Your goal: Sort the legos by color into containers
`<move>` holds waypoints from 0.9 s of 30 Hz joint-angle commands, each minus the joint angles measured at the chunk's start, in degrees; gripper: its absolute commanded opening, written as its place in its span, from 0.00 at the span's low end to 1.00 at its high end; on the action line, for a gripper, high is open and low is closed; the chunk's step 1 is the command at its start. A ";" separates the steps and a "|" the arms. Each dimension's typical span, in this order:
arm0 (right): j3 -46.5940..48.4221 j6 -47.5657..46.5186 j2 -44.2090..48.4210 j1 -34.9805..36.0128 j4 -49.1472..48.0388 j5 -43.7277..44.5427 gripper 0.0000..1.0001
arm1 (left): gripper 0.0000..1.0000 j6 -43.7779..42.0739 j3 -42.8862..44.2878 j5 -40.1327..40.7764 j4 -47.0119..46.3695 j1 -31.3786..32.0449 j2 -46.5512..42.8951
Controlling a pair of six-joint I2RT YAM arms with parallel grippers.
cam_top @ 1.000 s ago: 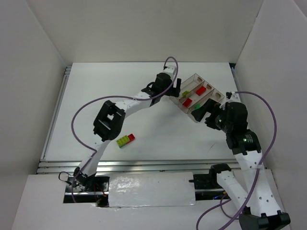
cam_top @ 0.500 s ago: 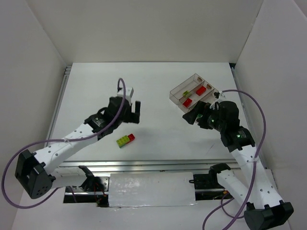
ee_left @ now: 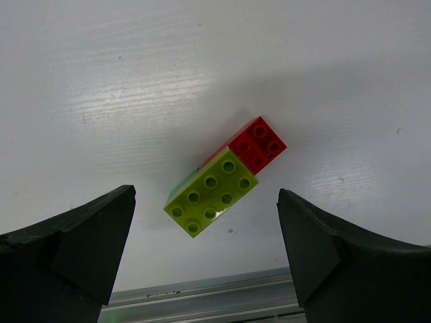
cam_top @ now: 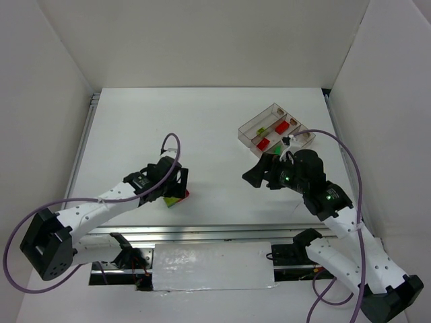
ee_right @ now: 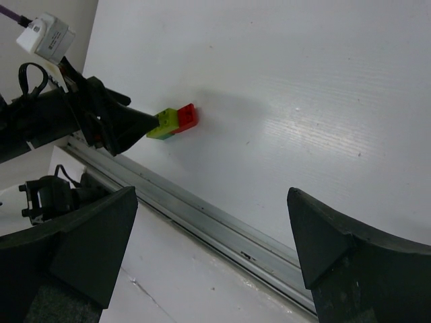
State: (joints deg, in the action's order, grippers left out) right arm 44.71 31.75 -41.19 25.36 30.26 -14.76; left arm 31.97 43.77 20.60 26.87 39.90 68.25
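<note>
While the left gripper (ee_left: 205, 195) hangs spread over joined legos (ee_left: 229, 178), right gripper (ee_right: 212, 195) spread, empty

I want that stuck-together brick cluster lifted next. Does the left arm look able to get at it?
Probably yes: the left tool hangs open over the brick cluster, which lies between its jaws, and nothing stands in the way.
</note>
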 commanded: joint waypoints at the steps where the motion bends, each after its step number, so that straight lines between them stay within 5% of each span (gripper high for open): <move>1: -0.50 0.59 0.94 0.56 -3.36 1.40 1.00 | 0.99 2.13 -1.75 -2.22 -0.86 0.09 -1.19; 9: 0.82 0.60 0.85 0.74 -2.75 1.67 1.00 | 0.93 3.80 -2.81 -2.14 -1.73 0.09 3.90; 17: 1.35 0.51 0.24 0.74 -2.66 1.23 1.00 | 0.71 3.19 -3.51 -3.02 -3.32 0.18 6.01; 21: 1.44 0.51 -0.03 0.74 -2.49 1.58 1.00 | 0.50 2.93 -3.34 -3.73 -4.11 0.09 7.86; 25: 1.43 0.33 -0.64 0.74 -2.40 2.02 1.00 | 0.44 2.40 -2.73 -4.34 -4.99 0.09 9.62; 27: 1.43 0.33 -1.17 0.65 -2.31 2.20 1.00 | 0.24 2.31 -2.02 -4.87 -4.81 0.18 10.06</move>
State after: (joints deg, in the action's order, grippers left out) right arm 44.58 32.12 -41.85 25.65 29.56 -13.69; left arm 34.54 40.93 17.67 22.13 39.90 76.47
